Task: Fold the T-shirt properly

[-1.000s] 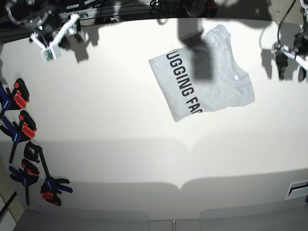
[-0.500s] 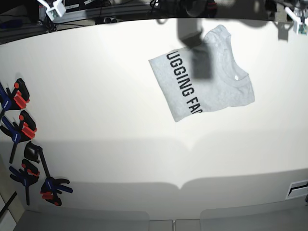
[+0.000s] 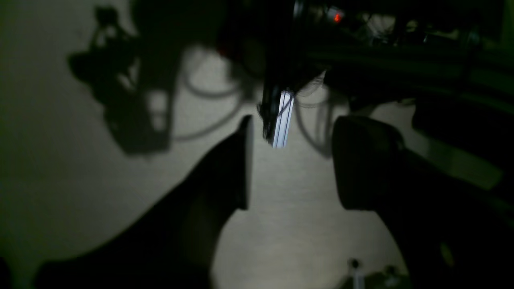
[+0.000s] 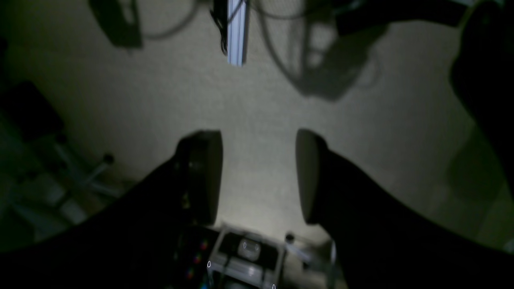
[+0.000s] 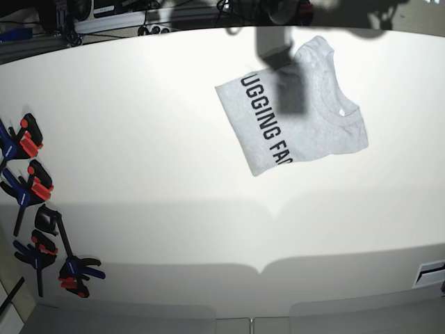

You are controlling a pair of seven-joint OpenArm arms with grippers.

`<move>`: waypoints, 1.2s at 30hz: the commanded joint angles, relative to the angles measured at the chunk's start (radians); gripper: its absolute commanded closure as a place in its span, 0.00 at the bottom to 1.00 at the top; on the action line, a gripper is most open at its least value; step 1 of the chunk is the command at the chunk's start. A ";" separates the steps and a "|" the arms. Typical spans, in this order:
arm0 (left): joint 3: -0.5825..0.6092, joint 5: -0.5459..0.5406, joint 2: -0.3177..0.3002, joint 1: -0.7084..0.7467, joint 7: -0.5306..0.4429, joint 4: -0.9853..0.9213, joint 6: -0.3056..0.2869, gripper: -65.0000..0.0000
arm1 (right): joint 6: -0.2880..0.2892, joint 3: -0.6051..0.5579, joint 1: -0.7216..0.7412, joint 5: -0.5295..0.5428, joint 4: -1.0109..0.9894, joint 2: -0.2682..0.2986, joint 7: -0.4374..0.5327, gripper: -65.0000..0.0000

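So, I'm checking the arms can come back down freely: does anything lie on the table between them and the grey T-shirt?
Nothing visible does. The folded light grey T-shirt with black lettering lies alone on the white table; the blue-and-red clamps sit far off at one edge.

Heather-grey T-shirt (image 5: pixel 306 118) with black lettering, white table (image 5: pixel 139 139), blue-red-black clamps (image 5: pixel 35 188)

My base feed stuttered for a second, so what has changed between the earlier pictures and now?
Both arms have pulled back past the far edge of the table and out of the base view. The left gripper and right gripper now show empty, jaws apart, over bare surface. Nothing was taken hold of. The T-shirt lies folded where it was, lettering up, and the clamps at the side have not moved.
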 commanded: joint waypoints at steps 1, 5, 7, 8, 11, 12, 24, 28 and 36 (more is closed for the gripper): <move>-0.006 -0.011 0.002 -0.011 -0.002 -0.037 -0.032 0.88 | 0.008 -0.041 -0.006 -0.011 -0.041 0.031 0.036 0.57; 0.018 -0.011 0.042 -0.130 0.110 -0.218 -0.100 0.84 | -0.055 -0.252 0.110 -0.106 -0.268 0.089 0.095 0.57; 0.069 -0.011 0.066 -0.177 0.146 -0.290 -0.100 0.84 | -0.071 -0.351 0.204 -0.148 -0.391 0.092 0.099 0.57; 0.102 -0.011 0.074 -0.198 0.133 -0.326 -0.100 0.84 | -0.073 -0.399 0.256 -0.162 -0.456 0.092 0.111 0.57; 0.193 -0.010 0.074 -0.268 -0.008 -0.438 -0.100 0.84 | -0.078 -0.535 0.404 -0.180 -0.646 0.088 0.172 0.57; 0.207 -0.009 0.075 -0.299 -0.028 -0.474 -0.100 0.84 | -0.084 -0.576 0.452 -0.180 -0.705 0.082 0.178 0.57; 0.222 0.489 0.076 -0.644 -0.435 -0.949 -0.100 0.84 | -0.192 -0.795 0.837 -0.446 -1.280 -0.063 0.854 0.57; 0.222 0.701 0.095 -0.717 -0.508 -1.081 -0.003 0.84 | -0.266 -0.810 0.890 -0.465 -1.413 -0.074 1.065 0.57; 0.225 1.035 0.183 -0.770 -0.803 -1.224 0.094 0.84 | -0.264 -0.810 0.919 -0.464 -1.540 -0.077 1.183 0.57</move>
